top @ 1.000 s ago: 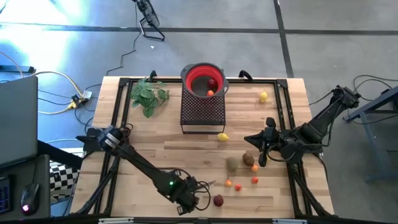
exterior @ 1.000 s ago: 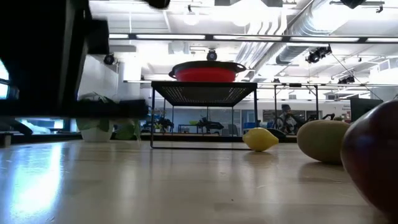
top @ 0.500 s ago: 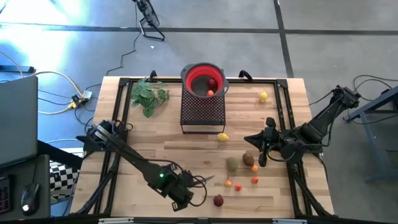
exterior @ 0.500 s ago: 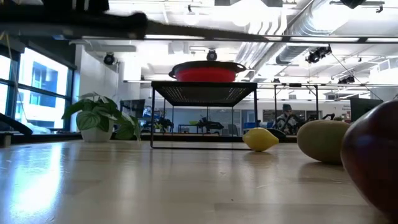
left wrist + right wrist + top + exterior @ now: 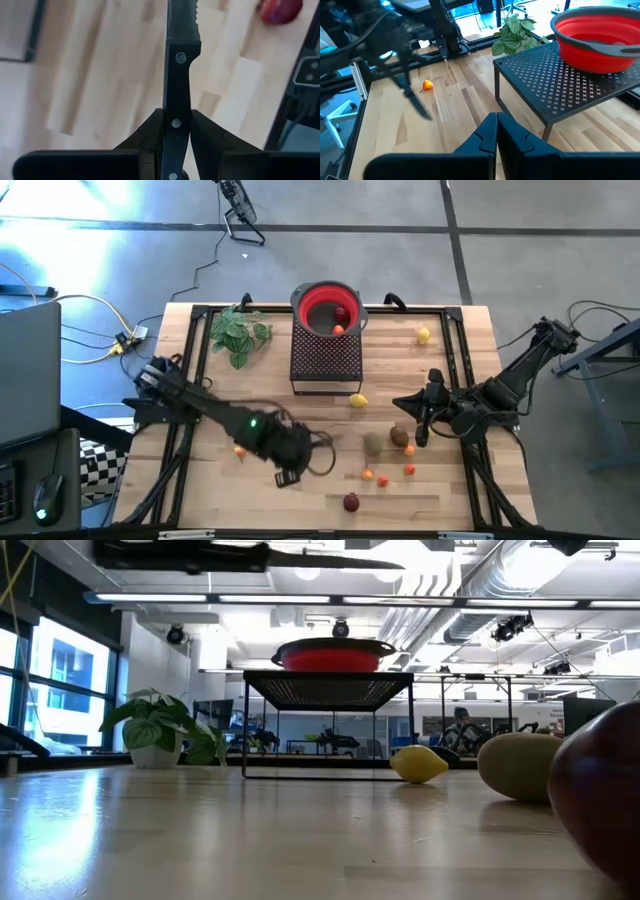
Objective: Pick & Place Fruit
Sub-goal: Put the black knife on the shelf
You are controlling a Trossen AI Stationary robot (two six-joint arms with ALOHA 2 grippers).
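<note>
My left gripper (image 5: 292, 462) hangs over the table's near middle, shut on a black-handled knife (image 5: 177, 65). The right wrist view shows the knife (image 5: 417, 106) beside a small orange fruit (image 5: 427, 85). Fruit lies on the right half: a lemon (image 5: 358, 400), an olive oval (image 5: 373, 443), a brown one (image 5: 400, 436), tiny orange ones (image 5: 382, 479) and a dark red ball (image 5: 351, 502). A red bowl (image 5: 322, 310) on a black mesh stand (image 5: 325, 358) holds two pieces. My right gripper (image 5: 420, 428) waits shut above the right side. My left gripper pinches the knife's black handle (image 5: 176, 131) by its two narrow edges between its fingers (image 5: 150, 134), around the middle rivet. The fingers come steeply from above. The serrated blade (image 5: 181, 20) runs on past the fingertips. The knife (image 5: 240, 555) hangs about level, clear of the table.
A green leafy sprig (image 5: 238, 332) lies at the far left. A small yellow fruit (image 5: 424, 335) sits at the far right. A black frame (image 5: 190, 350) borders the wooden table. Bare wood lies between the sprig and my left arm.
My left gripper has risen and moved from the near edge toward the far edge, carrying the knife higher above the table. A small orange fruit on the left half, hidden under the arm before, now shows.
</note>
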